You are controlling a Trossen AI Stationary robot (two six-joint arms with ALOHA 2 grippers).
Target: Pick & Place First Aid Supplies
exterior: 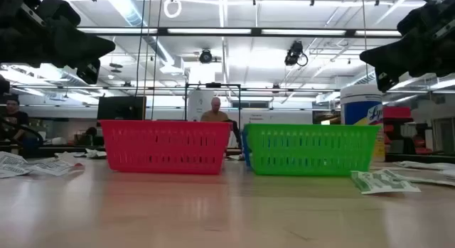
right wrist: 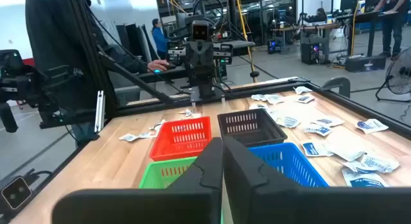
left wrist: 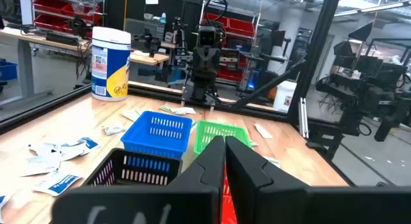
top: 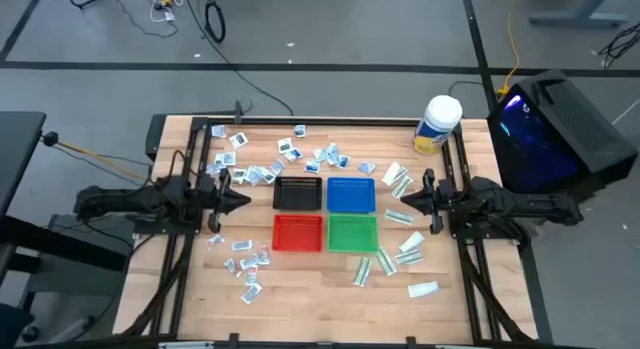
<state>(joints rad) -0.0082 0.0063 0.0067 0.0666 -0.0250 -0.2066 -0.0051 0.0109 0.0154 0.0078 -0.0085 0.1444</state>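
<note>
- Both arms hung back: left hand (top: pixel 243 200) at the trays' left, right hand (top: pixel 404 198) at their right, each pinched shut and holding nothing.
- The packets (top: pixel 262 173) lay loose on the worktop (top: pixel 320 294); squarish bluish ones clustered behind and left of the black tray (top: pixel 297 193), narrow green ones (top: pixel 400 219) right of the green tray (top: pixel 351 232).
- They looked featherlight, thin and crinkly, likely to slide rather than lift.
- Best bet seemed a pinch across a raised edge or corner, where a packet curled off the wood.
</note>
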